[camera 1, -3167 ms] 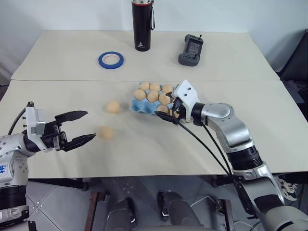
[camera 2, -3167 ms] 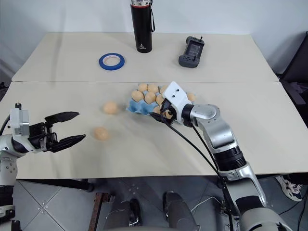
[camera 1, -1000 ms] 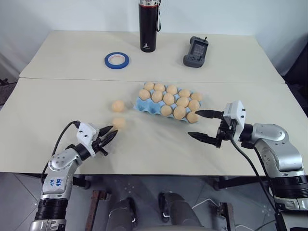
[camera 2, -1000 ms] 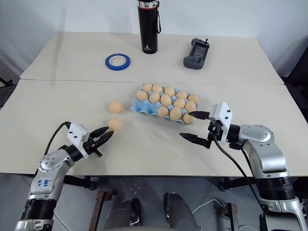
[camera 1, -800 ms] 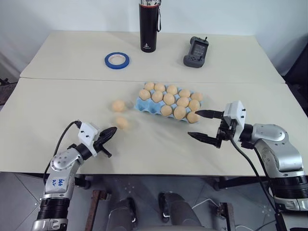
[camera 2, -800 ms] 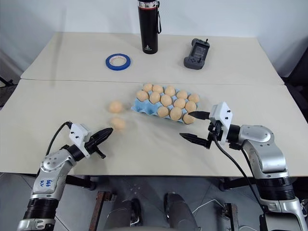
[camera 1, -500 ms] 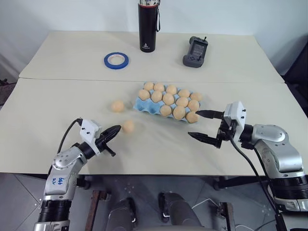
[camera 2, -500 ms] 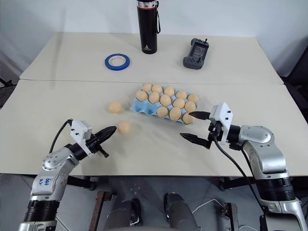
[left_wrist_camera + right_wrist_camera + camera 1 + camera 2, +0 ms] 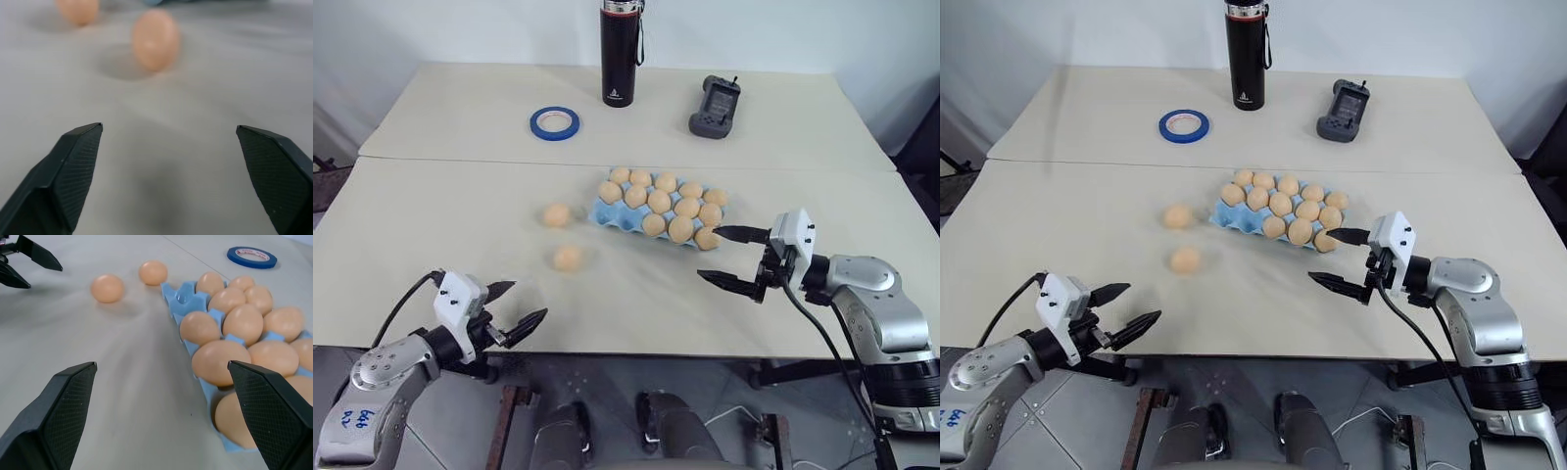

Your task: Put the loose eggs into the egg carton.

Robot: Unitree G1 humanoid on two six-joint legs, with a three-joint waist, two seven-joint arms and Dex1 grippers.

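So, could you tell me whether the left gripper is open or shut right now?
Open: the left gripper has its black fingers spread wide, nothing between them.

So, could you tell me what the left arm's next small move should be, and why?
Probably advance the open left end effector forward to straddle the nearer loose egg; that egg lies on the table ahead of it, outside the egg carton.

We see two pale beige tables [image 9: 460, 108] pushed together, with a thin line where they meet. Behind them stands a plain white wall [image 9: 460, 29]. The floor [image 9: 1234, 392] under the near table has grey tiles, and dark metal table legs [image 9: 1141, 431] stand on it. At the far right edge a dark chair [image 9: 920, 147] sits beside the tables. The light is soft and even, and the shadows on the tabletop are faint
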